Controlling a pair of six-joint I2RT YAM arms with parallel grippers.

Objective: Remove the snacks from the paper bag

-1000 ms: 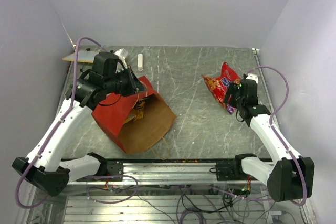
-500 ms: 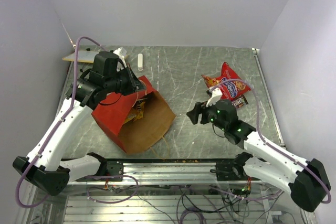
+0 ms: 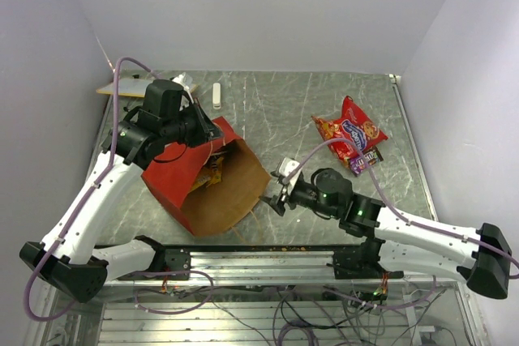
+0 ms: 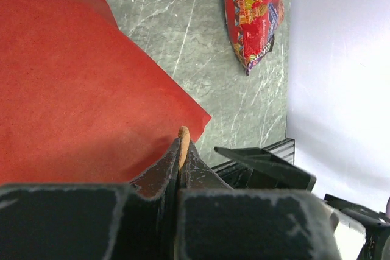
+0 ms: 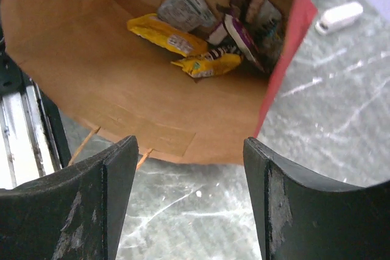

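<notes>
My left gripper (image 3: pixel 203 127) (image 4: pixel 181 145) is clamped tight on the upper string handle of the bag (image 3: pixel 174 172) (image 4: pixel 73 77) (image 5: pixel 91 83), a sliver of tan string showing between the closed fingers. The bag lies on its side on the table (image 3: pixel 276 111), red outside up, with its brown mouth gaping toward the near right. My right gripper (image 3: pixel 276 194) (image 5: pixel 190 175) hangs just in front of that mouth with its fingers (image 5: pixel 116 175) spread wide and nothing between them, pointing straight into the opening. Deep inside, against the far end, sit the snacks (image 3: pixel 212 172) (image 5: pixel 207 35): a long yellow packet (image 5: pixel 161 35), a grey-silver one (image 5: pixel 183 4) behind it, a purple one (image 5: pixel 241 38), and a small yellow-orange one (image 5: pixel 207 65) nearest me. None of them touches my fingers. Tan string handles (image 5: pixel 85 144) trail from the bag's lower lip onto the table. Well apart on the right side of the table lies the chip bag (image 3: pixel 349 131) (image 4: pixel 253 19), red with a blue logo, and a small dark packet (image 3: pixel 366 158) lies against its near edge. A small white object (image 3: pixel 216 95) (image 5: pixel 338 16) lies beyond the bag, near the far wall.
</notes>
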